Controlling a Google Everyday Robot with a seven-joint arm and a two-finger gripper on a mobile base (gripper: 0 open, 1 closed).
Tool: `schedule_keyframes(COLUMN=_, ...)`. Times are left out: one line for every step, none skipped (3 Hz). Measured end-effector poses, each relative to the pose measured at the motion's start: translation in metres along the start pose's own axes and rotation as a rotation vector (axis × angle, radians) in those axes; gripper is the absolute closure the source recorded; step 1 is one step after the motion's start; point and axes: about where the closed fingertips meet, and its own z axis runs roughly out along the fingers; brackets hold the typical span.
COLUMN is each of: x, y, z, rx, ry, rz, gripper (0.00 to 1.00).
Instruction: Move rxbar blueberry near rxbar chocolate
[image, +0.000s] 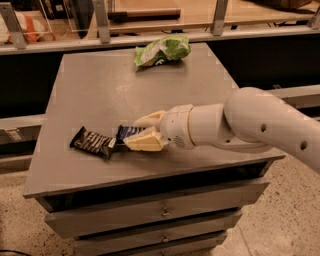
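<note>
The rxbar blueberry (129, 132), a navy-blue bar with white lettering, lies on the grey table (100, 90) near its front left. Its left end touches the right end of the rxbar chocolate (93, 142), a brown-black bar with pale stripes. My gripper (141, 132) reaches in from the right, low over the table. One cream finger sits on the far side of the blue bar and one on the near side, with the gripper partly open. The bar's right part is hidden under the gripper.
A green and white snack bag (162, 50) lies at the table's back edge. Behind the table runs a rail with metal posts (101, 20). Drawers (160, 212) sit below the table's front edge.
</note>
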Motion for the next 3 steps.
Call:
schedule_keyframes(x=-0.0002, y=-0.0017, z=0.0009, rx=-0.003, ry=-0.005, rz=0.012, gripper=0.36)
schedule_keyframes(x=0.0003, y=-0.0022, z=0.0011, rx=-0.004, ry=-0.009, rz=0.021, gripper=0.13)
schedule_keyframes(x=0.0008, y=-0.0025, z=0.0009, rx=-0.009, ry=-0.014, rz=0.028, gripper=0.0)
